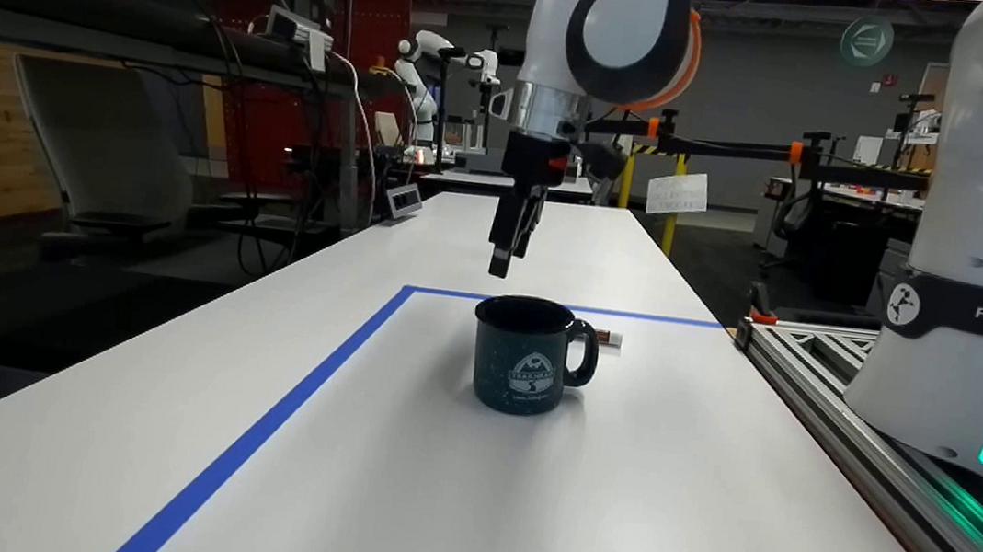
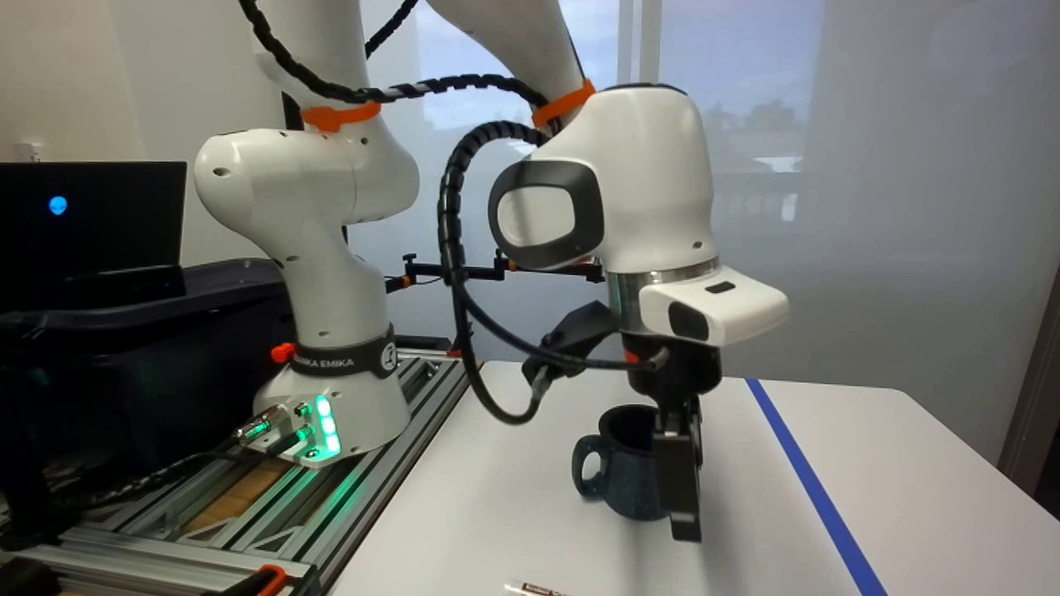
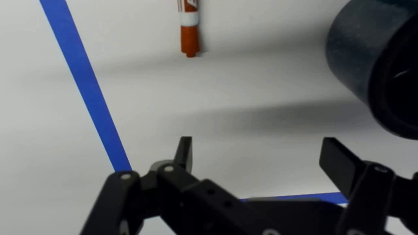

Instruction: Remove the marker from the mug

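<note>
The reddish-orange marker with a white band lies on the white table, outside and apart from the mug. In both exterior views only part of it shows: behind the mug's handle and cut off at the bottom edge. The dark blue-teal mug stands upright, its pale emblem showing; it is also in an exterior view and at the right of the wrist view. The mug's inside is dark. My gripper is open and empty, pointing down above the table, beyond the mug in an exterior view.
Blue tape lines mark the table. The robot base stands on a metal rail frame along the table's side. A dark bin with a laptop is beside the base. A metal shelf frame and chair are beyond the opposite edge.
</note>
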`<control>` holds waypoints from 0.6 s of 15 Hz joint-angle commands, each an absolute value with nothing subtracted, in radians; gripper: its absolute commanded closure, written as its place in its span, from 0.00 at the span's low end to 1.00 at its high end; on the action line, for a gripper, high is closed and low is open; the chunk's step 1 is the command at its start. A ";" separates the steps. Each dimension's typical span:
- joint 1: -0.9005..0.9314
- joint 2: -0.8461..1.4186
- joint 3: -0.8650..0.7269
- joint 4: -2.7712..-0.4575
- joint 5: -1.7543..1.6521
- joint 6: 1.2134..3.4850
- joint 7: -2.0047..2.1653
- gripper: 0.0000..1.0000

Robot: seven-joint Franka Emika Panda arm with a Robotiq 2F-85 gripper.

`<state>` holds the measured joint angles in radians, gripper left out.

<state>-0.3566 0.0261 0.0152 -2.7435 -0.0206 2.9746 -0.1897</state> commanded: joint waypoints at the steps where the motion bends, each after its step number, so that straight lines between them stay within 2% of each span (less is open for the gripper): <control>1: -0.249 -0.176 -0.038 -2.749 0.102 2.721 -0.210 0.00; 4: -0.210 -0.351 -0.070 -2.806 0.063 2.517 -0.096 0.00; 5: -0.205 -0.204 -0.085 -2.741 0.035 2.620 -0.128 0.00; 9: -0.190 -0.224 -0.102 -2.747 0.034 2.603 -0.124 0.00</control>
<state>-0.2200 -0.2223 -0.0701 -2.7478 0.0488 2.6054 -0.1349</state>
